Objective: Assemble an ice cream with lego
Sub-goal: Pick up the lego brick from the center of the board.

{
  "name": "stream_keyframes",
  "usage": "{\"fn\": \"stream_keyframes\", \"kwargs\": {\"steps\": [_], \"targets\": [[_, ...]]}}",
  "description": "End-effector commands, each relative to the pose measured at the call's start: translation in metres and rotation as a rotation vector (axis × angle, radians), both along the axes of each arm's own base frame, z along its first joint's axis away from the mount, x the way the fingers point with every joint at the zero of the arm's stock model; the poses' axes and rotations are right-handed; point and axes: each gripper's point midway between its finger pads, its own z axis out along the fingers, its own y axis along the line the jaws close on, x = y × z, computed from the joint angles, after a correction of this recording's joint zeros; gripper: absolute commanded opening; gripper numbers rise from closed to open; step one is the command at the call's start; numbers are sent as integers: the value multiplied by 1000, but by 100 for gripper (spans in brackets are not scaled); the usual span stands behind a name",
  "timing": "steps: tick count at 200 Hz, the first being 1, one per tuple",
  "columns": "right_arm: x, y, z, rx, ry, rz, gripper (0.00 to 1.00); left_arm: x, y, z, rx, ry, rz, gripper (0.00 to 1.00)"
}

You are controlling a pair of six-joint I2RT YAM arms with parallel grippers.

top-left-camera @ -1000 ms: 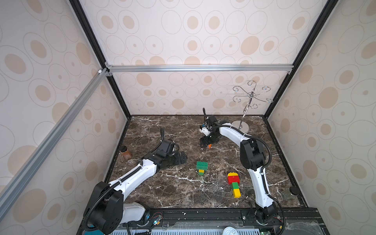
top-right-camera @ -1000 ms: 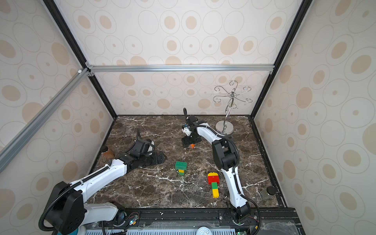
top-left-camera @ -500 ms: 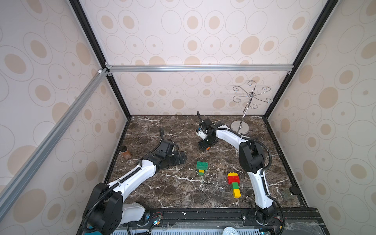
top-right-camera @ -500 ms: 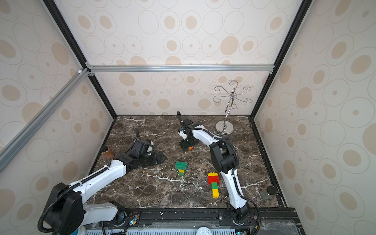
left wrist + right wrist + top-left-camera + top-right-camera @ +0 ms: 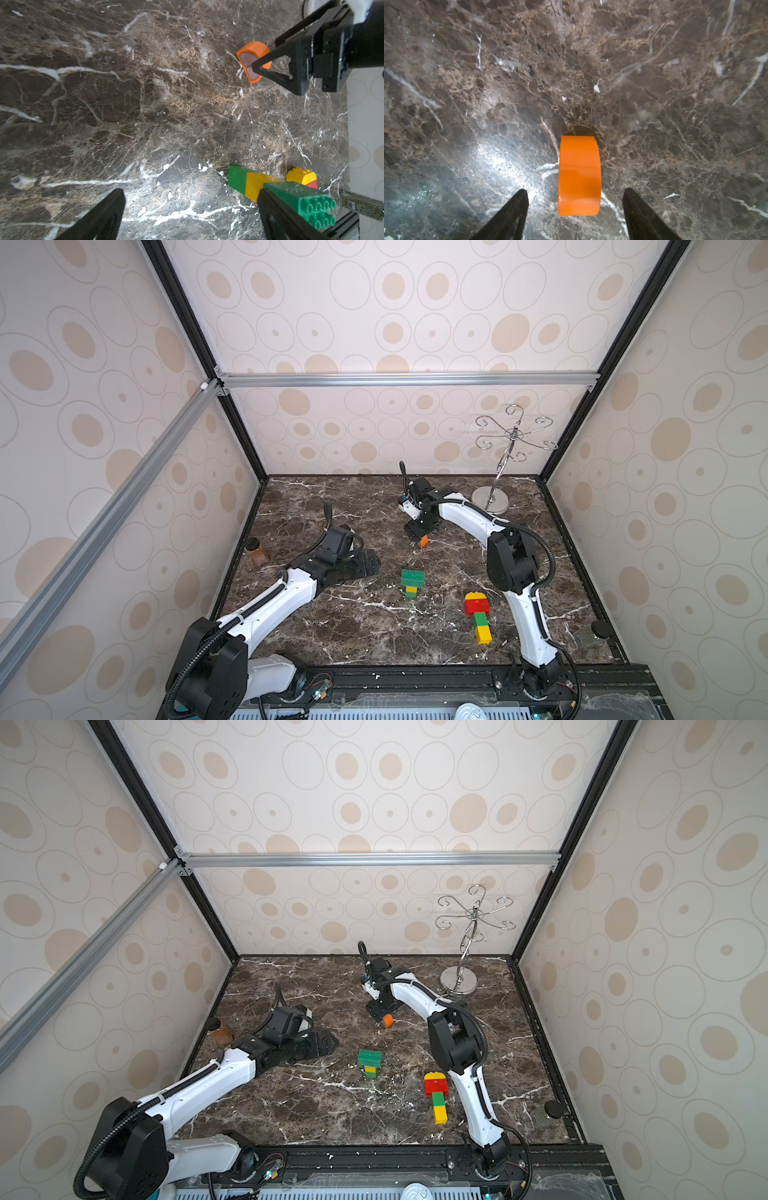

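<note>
On the worktop (image 5: pixel 374 635), the orange dome (image 5: pixel 579 176) is being straddled, untouched, by the spread right end effector (image 5: pixel 574 190); the left end effector (image 5: pixel 191 191) is being held fully spread.

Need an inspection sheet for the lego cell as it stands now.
Surface: brown marble tabletop, white specks scattered.
Job's things: orange dome lying on the table; green-topped stack upright mid-table; yellow-domed stack lying flat.
Clutter: brown jar at left edge; clear jar at right edge; hook stand at back.
Grippers: left gripper open, empty; right gripper open, straddling the orange dome, gaps both sides.
Cables: black conduit along each arm; no snag seen.
Surroundings: patterned walls; aluminium frame.
</note>
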Motion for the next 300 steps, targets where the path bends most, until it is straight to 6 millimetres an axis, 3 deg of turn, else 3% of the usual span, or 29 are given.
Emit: {"fn": "stream_keyframes", "kwargs": {"steps": [1, 67, 200, 245, 271, 300], "targets": [[-5, -1, -10, -31, 36, 25, 72, 0, 6, 3, 6, -4, 21, 100], [-6, -2, -21, -47, 61, 24, 64, -2, 7, 3, 6, 1, 25, 100], [-2, 1, -18, -30, 53, 4, 48, -3, 8, 4, 4, 4, 29, 100], [-4, -2, -22, -47, 65, 4, 35, -3, 8, 4, 3, 3, 28, 100], [-6, -5, -19, -62, 69, 11, 16, -3, 9, 3, 4, 2, 30, 100], [-7, -9, 1, -73, 31, 27, 0, -3, 9, 0, 4, -2, 29, 100]]}}
